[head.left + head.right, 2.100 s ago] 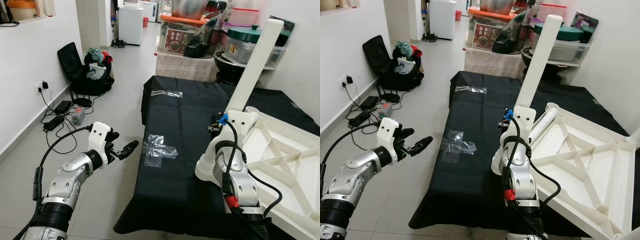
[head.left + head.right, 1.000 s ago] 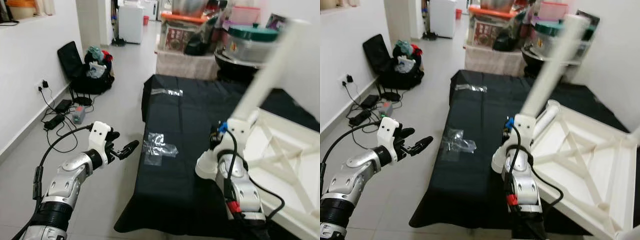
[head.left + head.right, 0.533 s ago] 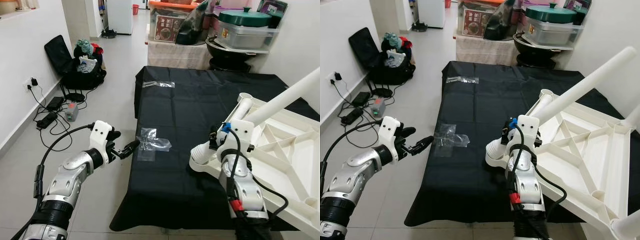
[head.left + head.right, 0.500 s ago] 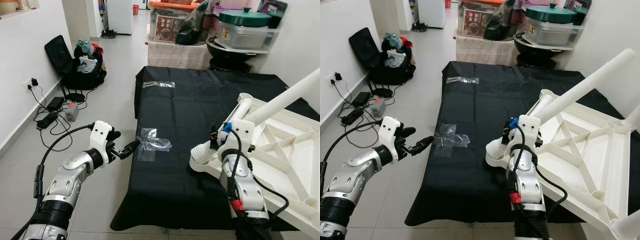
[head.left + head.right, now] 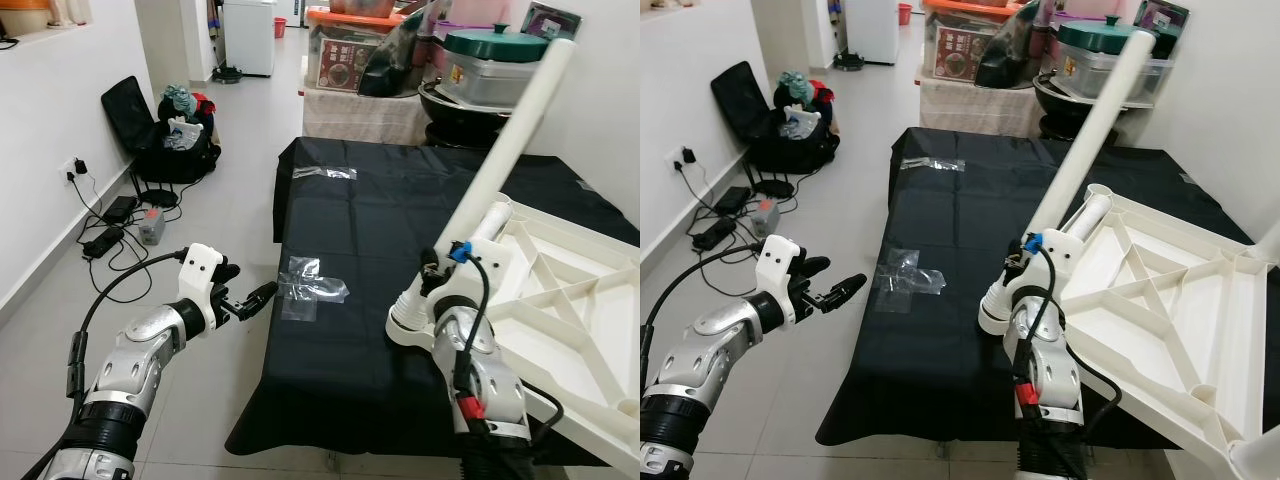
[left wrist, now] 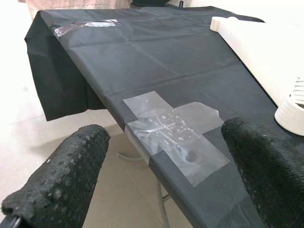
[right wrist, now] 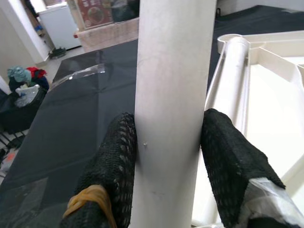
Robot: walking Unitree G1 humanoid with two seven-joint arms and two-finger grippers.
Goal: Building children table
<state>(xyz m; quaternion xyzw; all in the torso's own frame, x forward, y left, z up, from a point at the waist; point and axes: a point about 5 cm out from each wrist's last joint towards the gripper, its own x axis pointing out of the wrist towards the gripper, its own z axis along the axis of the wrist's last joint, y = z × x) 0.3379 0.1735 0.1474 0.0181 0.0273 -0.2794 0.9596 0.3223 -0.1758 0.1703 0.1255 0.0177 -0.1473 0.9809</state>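
Observation:
My right gripper [image 5: 437, 268] is shut on a long white table leg [image 5: 510, 145], near its threaded lower end, which is at the tabletop's corner socket. The leg slants up and to the right. In the right wrist view both black fingers [image 7: 114, 166] press the leg [image 7: 173, 71] from either side. The white children's tabletop [image 5: 575, 300] lies upside down on the right, a short corner tube [image 5: 497, 215] beside the leg. My left gripper [image 5: 255, 297] hangs open over the floor by the table's left edge, pointing at a cross of clear tape.
A black cloth covers the work table [image 5: 370, 220]. A strip of clear tape [image 5: 325, 172] lies at its far left. A black bag [image 5: 165, 140], cables and a power strip [image 5: 110, 225] sit on the floor to the left. Boxes and pots [image 5: 400, 60] stand behind.
The white leg has swung from a low slant to the right up to a steeper one. The camera shifted a little. My left arm has stayed in place.

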